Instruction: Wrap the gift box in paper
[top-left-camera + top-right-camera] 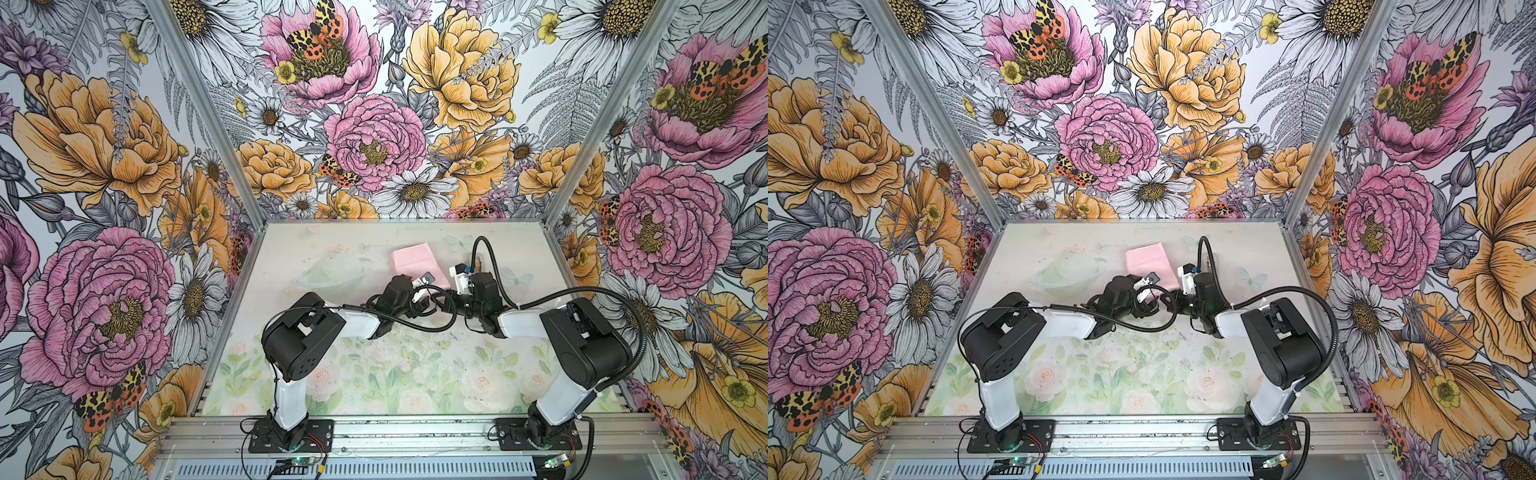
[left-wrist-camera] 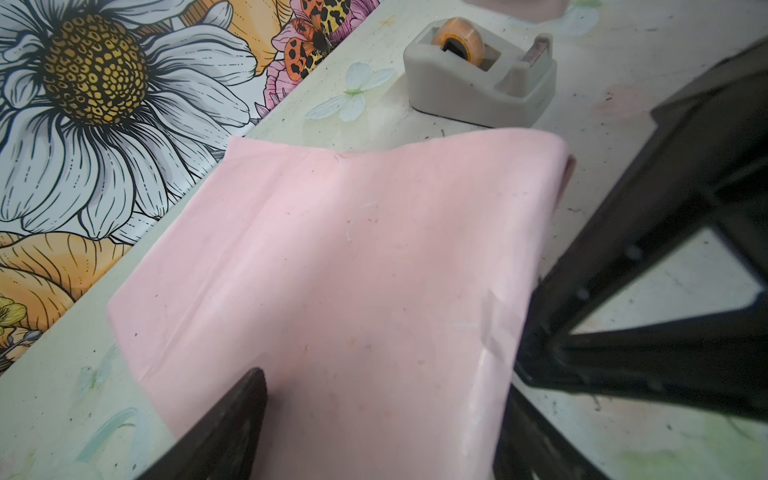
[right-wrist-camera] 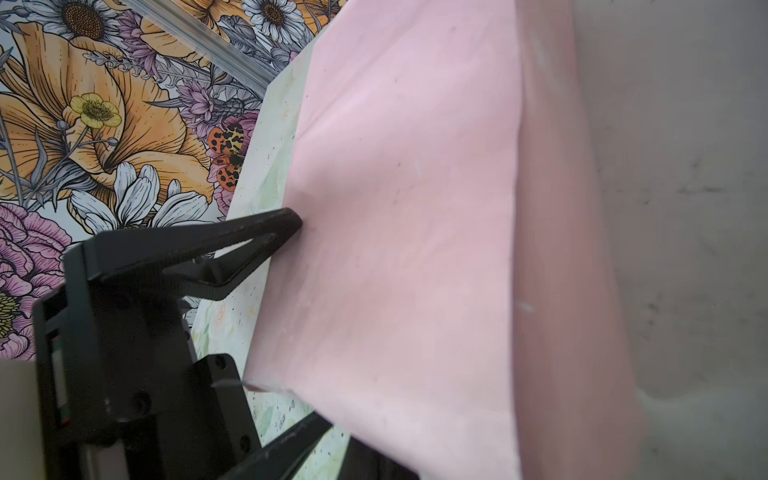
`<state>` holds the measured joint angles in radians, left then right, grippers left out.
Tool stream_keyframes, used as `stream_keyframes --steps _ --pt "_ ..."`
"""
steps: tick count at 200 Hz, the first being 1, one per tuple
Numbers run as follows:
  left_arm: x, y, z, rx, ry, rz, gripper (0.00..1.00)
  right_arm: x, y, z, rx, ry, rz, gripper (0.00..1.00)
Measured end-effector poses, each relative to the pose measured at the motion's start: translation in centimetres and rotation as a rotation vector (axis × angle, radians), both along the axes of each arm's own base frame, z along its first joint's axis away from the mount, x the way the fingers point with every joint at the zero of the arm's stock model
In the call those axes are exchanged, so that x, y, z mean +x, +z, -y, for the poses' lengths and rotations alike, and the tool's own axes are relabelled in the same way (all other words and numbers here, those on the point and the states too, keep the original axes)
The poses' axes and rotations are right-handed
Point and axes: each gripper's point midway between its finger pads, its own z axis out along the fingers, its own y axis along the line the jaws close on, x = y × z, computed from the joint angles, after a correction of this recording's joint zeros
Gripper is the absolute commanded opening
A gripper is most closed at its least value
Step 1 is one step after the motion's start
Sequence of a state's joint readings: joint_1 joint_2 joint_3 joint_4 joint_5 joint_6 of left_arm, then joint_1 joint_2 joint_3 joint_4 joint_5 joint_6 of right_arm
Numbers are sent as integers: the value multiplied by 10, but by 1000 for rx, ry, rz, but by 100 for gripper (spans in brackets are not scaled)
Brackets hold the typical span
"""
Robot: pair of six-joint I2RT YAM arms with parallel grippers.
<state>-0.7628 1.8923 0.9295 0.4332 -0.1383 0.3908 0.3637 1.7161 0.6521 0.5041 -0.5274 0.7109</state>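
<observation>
Left wrist view reveals tape dispenser (image 2: 469,99) near paper (image 2: 353,270).

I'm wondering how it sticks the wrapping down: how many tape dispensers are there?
1: a grey tape dispenser stands on the table, beside the pink paper. Another could be hidden from view.

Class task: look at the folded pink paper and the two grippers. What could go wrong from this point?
1. No tape shows on the paper, which is folded pink side out. If the shut right gripper at its edge draws away, the fold may spring open.
2. The left gripper has its jaws wide at the paper's end. Closing or pushing there might crumple it or shove it into the tape dispenser beyond.
</observation>
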Motion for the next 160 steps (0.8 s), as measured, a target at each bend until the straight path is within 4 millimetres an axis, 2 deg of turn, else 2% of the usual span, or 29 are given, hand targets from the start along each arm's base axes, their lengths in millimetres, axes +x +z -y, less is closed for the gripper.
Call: stream_keyframes --steps 109,160 --pt "0 0 0 3 3 -1 80 12 -17 2 12 -60 10 0" --pt "1 0 0 5 3 -2 80 4 -31 10 1 -96 1 0"
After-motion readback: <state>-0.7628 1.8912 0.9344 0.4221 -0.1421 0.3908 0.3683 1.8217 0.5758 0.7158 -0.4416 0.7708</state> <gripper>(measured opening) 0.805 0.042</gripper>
